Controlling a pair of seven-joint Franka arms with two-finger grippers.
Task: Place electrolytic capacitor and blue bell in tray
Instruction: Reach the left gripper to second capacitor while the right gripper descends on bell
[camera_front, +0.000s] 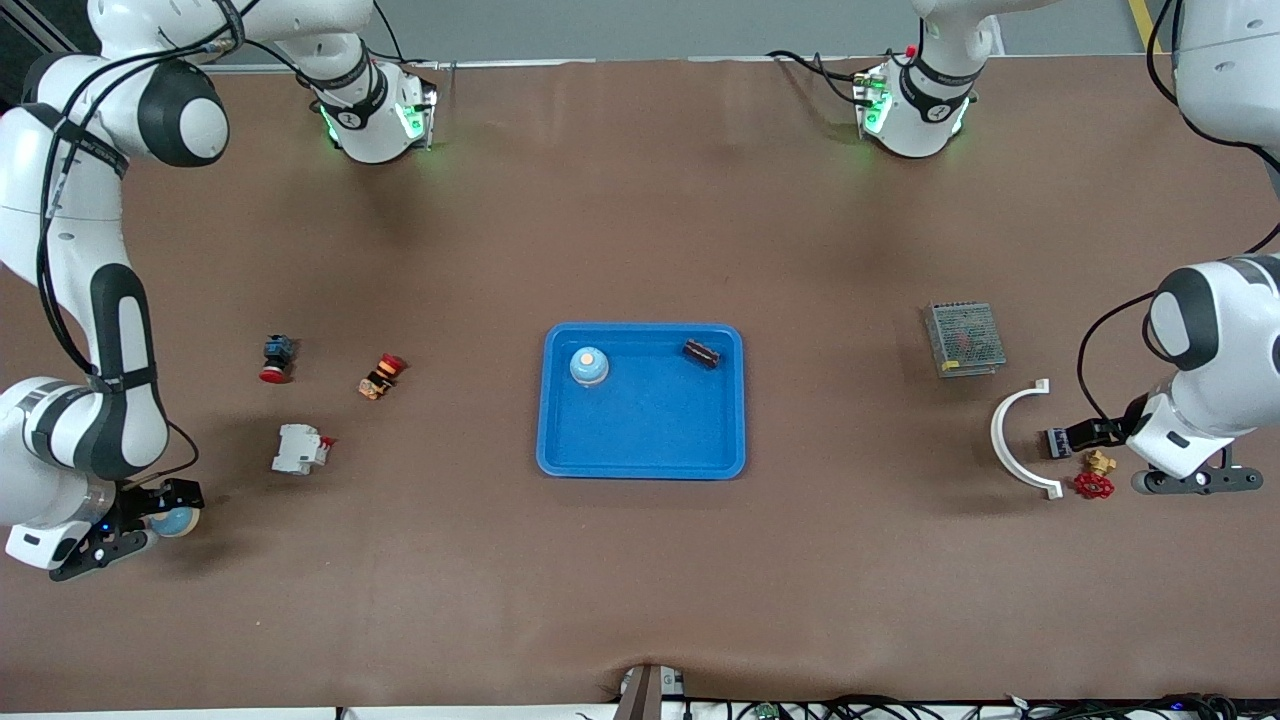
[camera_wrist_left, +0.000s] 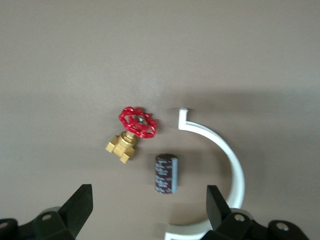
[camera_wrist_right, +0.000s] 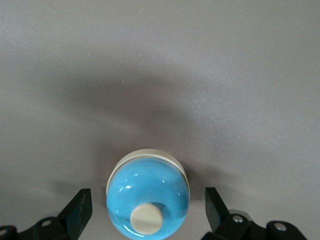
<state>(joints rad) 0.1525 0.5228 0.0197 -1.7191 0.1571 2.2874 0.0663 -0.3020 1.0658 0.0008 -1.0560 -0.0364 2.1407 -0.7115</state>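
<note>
The blue tray (camera_front: 640, 440) lies mid-table and holds a blue bell (camera_front: 589, 366) and a small dark part (camera_front: 701, 353). Another blue bell (camera_wrist_right: 148, 197) with a cream button stands at the right arm's end of the table (camera_front: 180, 520). My right gripper (camera_wrist_right: 148, 212) is open, one finger on each side of it, not touching. A dark brown electrolytic capacitor (camera_wrist_left: 166, 173) lies on its side at the left arm's end (camera_front: 1055, 443). My left gripper (camera_wrist_left: 148, 210) hangs open well above it, nothing between the fingers (camera_front: 1125, 458).
A brass valve with a red handwheel (camera_wrist_left: 132, 132) and a white curved clamp (camera_wrist_left: 227, 165) flank the capacitor. A metal mesh box (camera_front: 964, 338) lies farther from the camera. Two red push-button parts (camera_front: 277, 358) (camera_front: 382, 376) and a white breaker (camera_front: 300, 449) sit toward the right arm's end.
</note>
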